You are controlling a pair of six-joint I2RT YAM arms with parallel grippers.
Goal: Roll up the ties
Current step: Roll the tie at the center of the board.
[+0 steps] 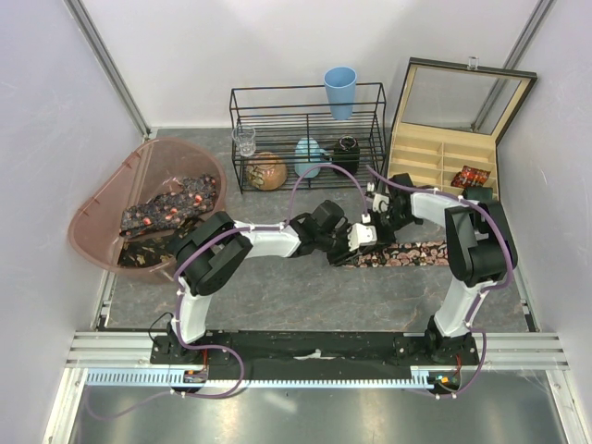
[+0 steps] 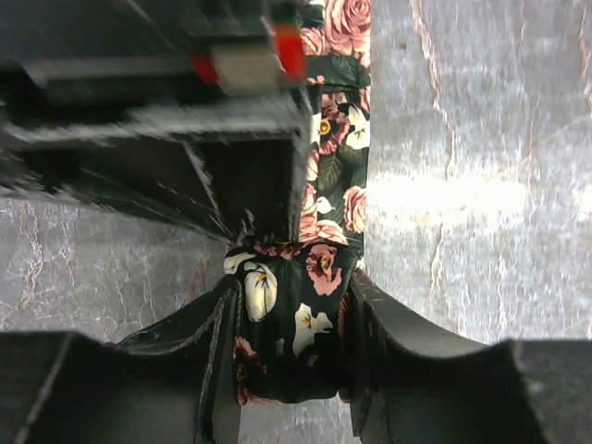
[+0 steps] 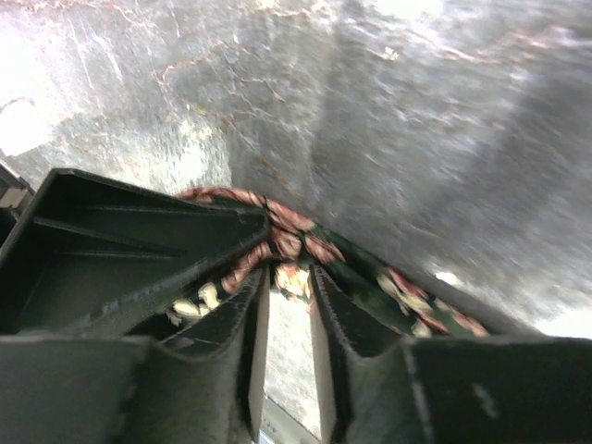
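While the dark rose-patterned fabric necktie (image 1: 407,252) lies flat on the grey marbled table (image 1: 277,296), its long axis is set from 9 to 3 o'clock in the top view. Its coiled end (image 2: 287,324), at 9 o'clock, is clamped by the left gripper (image 2: 294,305), the nearer one, so rolling would likely be carried toward 3 o'clock. The right gripper (image 3: 289,277) is placed on the strip just beyond. Its jaws are nearly together, but a pinch cannot be confirmed.

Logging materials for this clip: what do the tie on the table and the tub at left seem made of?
The tie: soft matte fabric, judging by its folds and printed roses; fibre unclear. The tub: translucent pinkish plastic, probably, as what lies behind shows through its wall.
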